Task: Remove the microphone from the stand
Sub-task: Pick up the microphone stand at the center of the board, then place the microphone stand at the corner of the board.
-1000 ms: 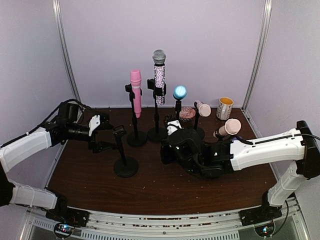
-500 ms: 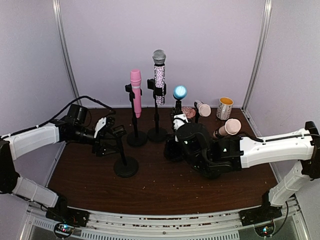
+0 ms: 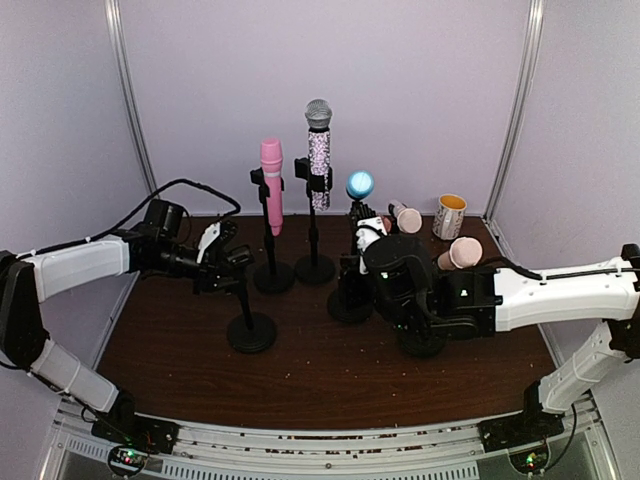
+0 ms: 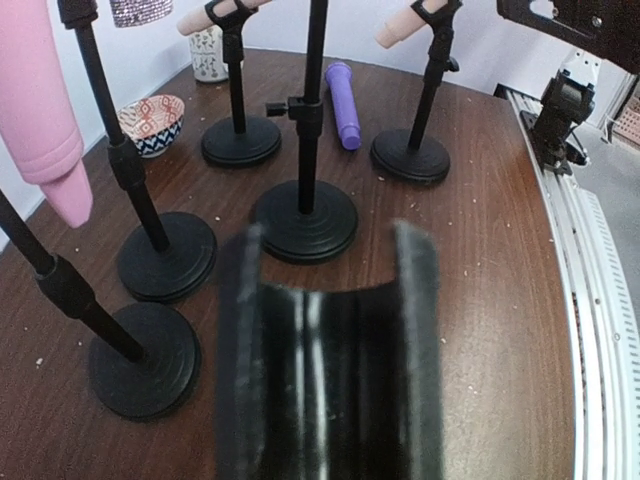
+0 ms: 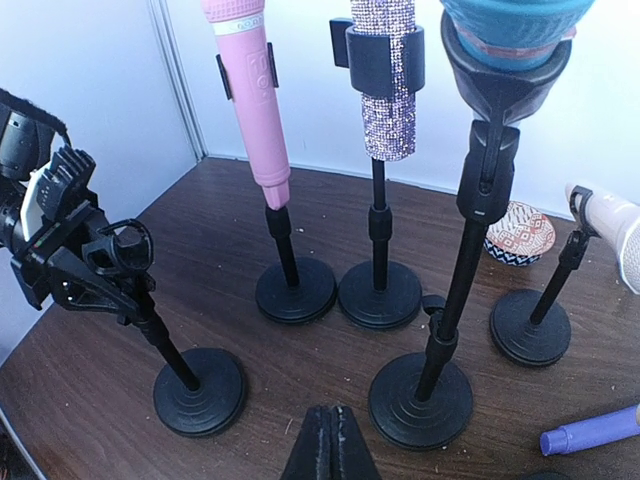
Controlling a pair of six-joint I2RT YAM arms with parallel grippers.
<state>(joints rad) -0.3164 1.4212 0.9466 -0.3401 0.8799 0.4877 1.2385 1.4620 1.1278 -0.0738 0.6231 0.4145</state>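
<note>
Several microphones stand in clips at the back: a pink one [image 3: 271, 185], a glittery one [image 3: 318, 150] and a blue-headed one [image 3: 359, 184]. Two beige ones [image 3: 405, 216] [image 3: 455, 255] lean in low stands. A purple microphone [image 4: 341, 88] lies on the table. In front stands an empty stand [image 3: 250, 330]. My left gripper [image 3: 228, 262] is shut on its black clip [image 5: 125, 245], which fills the space between the jaws [image 4: 328, 290]. My right gripper [image 5: 328, 415] is shut and empty, low over the table before the blue microphone's stand base [image 5: 420, 398].
A patterned bowl [image 4: 152, 122] and a white and yellow mug [image 3: 449, 216] sit at the back right. Round black stand bases [image 5: 295, 290] [image 5: 378, 293] crowd the middle. Purple walls with metal posts [image 3: 130, 110] close in the table on three sides.
My left gripper has moved right onto the empty stand's clip and shut on it. The right arm has shifted right and back, toward the blue microphone's stand.
</note>
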